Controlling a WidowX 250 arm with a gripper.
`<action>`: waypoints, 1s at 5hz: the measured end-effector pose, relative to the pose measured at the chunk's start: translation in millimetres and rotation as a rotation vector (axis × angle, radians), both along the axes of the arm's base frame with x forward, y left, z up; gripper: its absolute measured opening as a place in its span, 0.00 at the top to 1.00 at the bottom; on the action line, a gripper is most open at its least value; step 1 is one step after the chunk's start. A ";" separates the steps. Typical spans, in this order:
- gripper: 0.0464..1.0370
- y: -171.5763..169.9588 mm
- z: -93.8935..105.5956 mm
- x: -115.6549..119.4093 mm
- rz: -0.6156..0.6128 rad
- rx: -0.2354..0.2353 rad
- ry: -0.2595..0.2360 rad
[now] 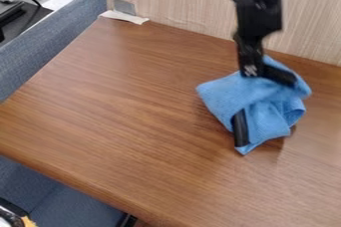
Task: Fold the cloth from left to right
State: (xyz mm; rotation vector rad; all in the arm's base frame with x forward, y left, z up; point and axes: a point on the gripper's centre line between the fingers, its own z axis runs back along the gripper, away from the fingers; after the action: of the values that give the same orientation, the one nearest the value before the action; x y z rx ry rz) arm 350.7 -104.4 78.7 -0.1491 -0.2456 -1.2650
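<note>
Claw [253, 61] amid blue cloth [226, 94] | opening, hold: cannot tell | white marking [250, 70] on claw unreadable

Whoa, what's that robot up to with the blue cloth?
A black robot arm is working on the blue cloth. Its gripper is right down in the cloth, which is bunched up around it on the brown wooden table. The job is to fold the cloth from left to right, but right now it's a crumpled heap, not a neat fold.

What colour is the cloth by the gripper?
The cloth is plain blue, seen in the camera view.
</note>
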 end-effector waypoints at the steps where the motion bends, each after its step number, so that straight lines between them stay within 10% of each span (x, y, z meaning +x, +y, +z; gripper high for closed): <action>1: 0.99 -12.7 -25.9 12.5 -0.020 0.036 0.004; 3: 0.97 -14.5 -46.6 21.4 0.016 0.061 -0.012; 5: 0.55 -3.8 -48.4 20.8 0.062 0.043 0.014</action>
State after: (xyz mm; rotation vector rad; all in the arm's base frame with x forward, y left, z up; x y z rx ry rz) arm 371.5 -108.2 30.3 -0.1122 -0.2090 -1.2060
